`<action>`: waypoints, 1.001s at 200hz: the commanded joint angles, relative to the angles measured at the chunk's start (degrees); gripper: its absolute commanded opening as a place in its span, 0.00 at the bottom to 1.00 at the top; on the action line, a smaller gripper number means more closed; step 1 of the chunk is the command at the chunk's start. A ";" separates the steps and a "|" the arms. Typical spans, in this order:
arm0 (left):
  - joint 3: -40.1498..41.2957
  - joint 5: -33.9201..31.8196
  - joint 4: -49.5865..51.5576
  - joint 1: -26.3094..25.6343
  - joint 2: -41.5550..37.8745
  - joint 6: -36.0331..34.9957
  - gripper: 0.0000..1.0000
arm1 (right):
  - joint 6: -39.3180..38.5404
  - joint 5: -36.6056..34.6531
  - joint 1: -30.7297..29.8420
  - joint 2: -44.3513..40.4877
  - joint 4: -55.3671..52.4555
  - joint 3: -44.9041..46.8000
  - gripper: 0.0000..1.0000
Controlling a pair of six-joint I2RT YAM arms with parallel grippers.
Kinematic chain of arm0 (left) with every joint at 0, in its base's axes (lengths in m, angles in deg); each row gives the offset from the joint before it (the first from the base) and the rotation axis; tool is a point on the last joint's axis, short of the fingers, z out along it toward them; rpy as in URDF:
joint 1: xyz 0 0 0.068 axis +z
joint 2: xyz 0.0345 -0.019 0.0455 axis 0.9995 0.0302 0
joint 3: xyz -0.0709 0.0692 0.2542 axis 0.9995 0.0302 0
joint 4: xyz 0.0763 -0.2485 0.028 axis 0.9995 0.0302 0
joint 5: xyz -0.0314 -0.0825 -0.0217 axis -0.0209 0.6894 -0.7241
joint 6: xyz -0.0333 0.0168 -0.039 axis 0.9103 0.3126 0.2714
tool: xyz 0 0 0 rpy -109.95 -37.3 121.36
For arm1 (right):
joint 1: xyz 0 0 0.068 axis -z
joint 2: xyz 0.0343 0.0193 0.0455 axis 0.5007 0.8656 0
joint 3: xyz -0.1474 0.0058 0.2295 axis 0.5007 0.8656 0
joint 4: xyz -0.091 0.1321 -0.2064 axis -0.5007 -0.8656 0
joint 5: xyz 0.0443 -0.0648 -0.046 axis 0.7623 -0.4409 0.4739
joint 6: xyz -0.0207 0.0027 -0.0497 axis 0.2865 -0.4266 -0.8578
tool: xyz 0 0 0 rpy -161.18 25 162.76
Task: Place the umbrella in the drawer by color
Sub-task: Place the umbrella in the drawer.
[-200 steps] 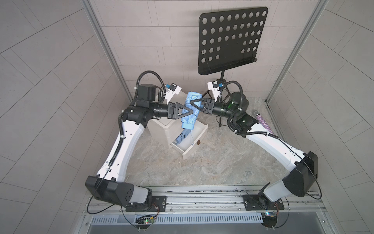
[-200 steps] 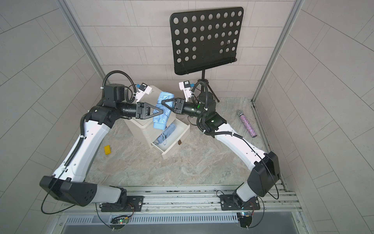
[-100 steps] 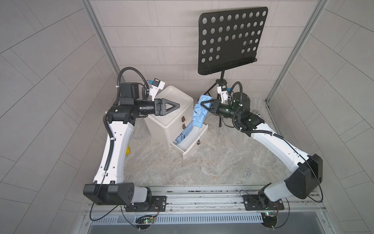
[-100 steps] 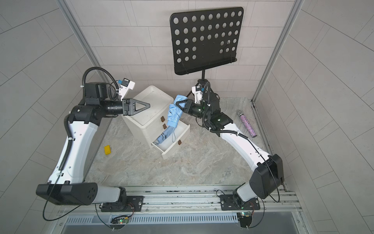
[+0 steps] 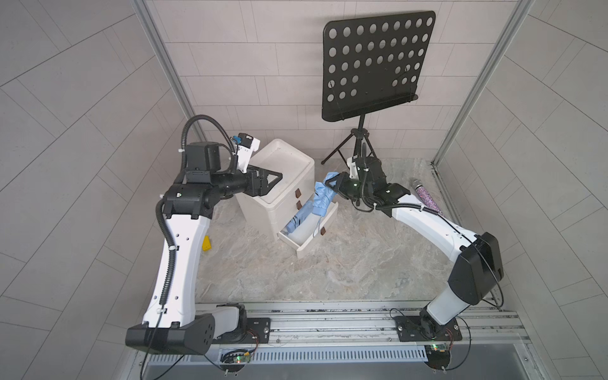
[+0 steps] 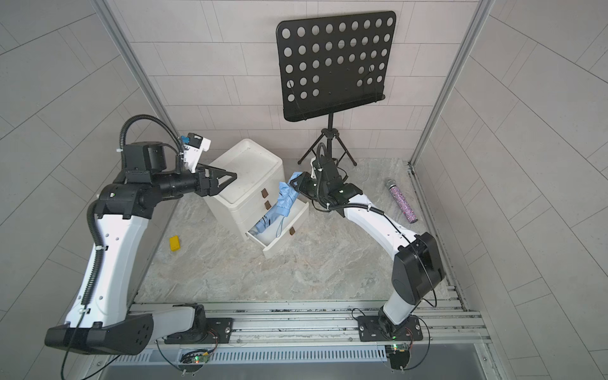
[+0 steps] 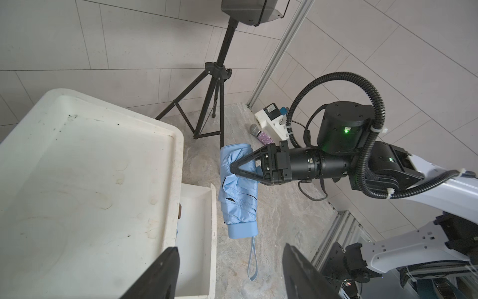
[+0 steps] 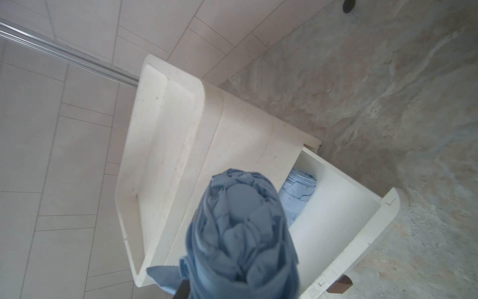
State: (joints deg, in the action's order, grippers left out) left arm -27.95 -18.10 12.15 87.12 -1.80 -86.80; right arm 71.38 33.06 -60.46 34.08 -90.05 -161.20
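My right gripper [image 5: 333, 185] is shut on the upper end of a folded light-blue umbrella [image 5: 320, 201]. The umbrella [image 7: 239, 191] hangs handle end down, with its strap dangling over the open bottom drawer [image 5: 311, 245] of the white cabinet [image 5: 279, 167]. The right wrist view looks down the umbrella [image 8: 240, 233] into the drawer [image 8: 362, 246]. A second light-blue umbrella [image 8: 300, 191] lies inside it. My left gripper [image 5: 278, 179] is open and empty over the cabinet top [image 7: 77, 168], to the left of the held umbrella.
A black music stand [image 5: 371, 62] on a tripod stands behind the cabinet. A glittery purple microphone [image 5: 426, 199] lies on the floor by the right wall. A small yellow block [image 5: 206, 244] lies left of the cabinet. The two upper drawers are closed.
My left gripper has drawn back left from the umbrella to the cabinet top. My right gripper has swung right and down with the umbrella, which now hangs steeper over the drawer.
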 commanded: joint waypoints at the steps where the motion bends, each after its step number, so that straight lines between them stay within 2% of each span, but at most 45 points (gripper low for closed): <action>1: 1.90 -2.37 -2.98 -0.01 -0.91 -0.45 0.69 | 1.89 -4.04 -1.34 0.98 -1.92 -3.60 0.30; 110: 7.33 -4.32 -6.51 0.01 -3.70 -0.01 0.69 | 4.43 -7.24 -4.64 16.99 -5.69 -10.16 0.34; 200: 8.50 -4.42 -7.49 0.09 -3.67 0.64 0.69 | 7.05 -8.35 -6.56 22.99 -8.09 -12.12 0.37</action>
State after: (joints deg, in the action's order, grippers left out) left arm -20.10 -22.38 6.14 87.12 -4.62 -86.28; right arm 76.06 25.43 -66.01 55.72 -98.18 -172.32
